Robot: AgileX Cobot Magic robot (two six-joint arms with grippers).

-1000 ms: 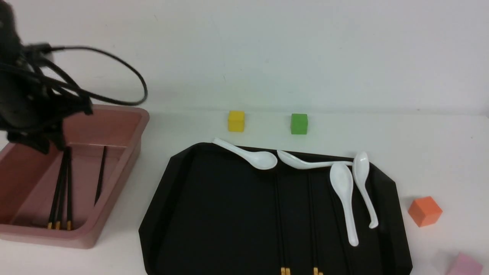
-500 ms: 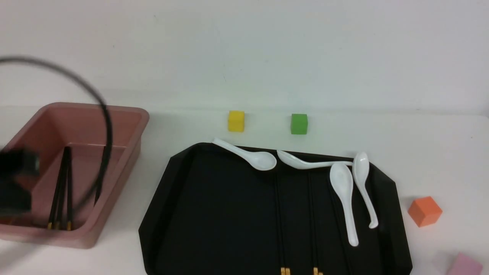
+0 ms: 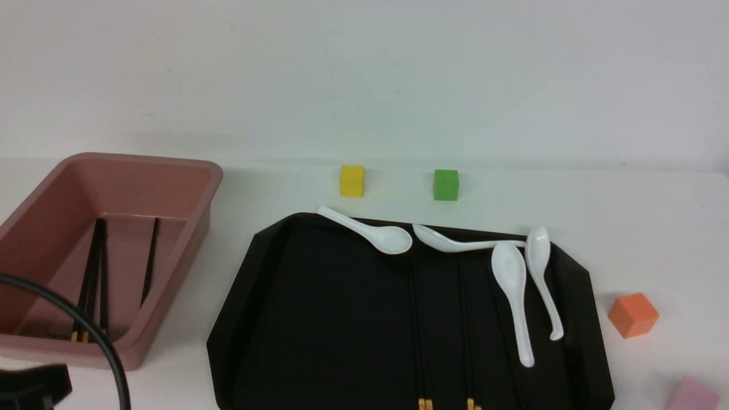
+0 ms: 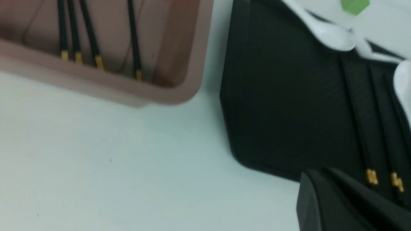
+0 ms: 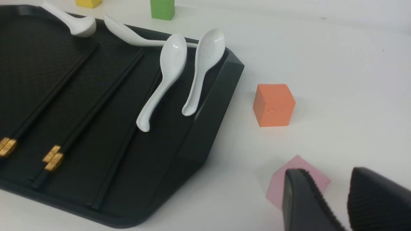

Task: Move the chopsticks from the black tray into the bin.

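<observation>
Two pairs of black chopsticks (image 3: 418, 330) with golden ends lie lengthwise on the black tray (image 3: 319, 319), with one more dark stick beside them (image 5: 122, 150). Several chopsticks (image 3: 91, 279) lie inside the pink bin (image 3: 188, 171); they also show in the left wrist view (image 4: 77, 38). My left gripper (image 4: 318, 171) hangs over the table on the near side of the pink bin, fingers together and holding nothing. My right gripper (image 5: 329, 175) is open and empty, over the table to the right of the tray (image 5: 212, 102), above a pink block (image 5: 279, 186).
Several white spoons (image 3: 511, 285) lie on the far and right parts of the tray. A yellow block (image 3: 352, 180) and a green block (image 3: 445, 184) stand behind it. An orange block (image 3: 633, 314) and the pink block (image 3: 692, 394) sit to its right. My left arm's cable (image 3: 108, 353) shows at the bottom left.
My left arm has pulled back from above the bin toward the near left corner, almost out of the front view. The chopsticks, spoons and blocks have not moved.
</observation>
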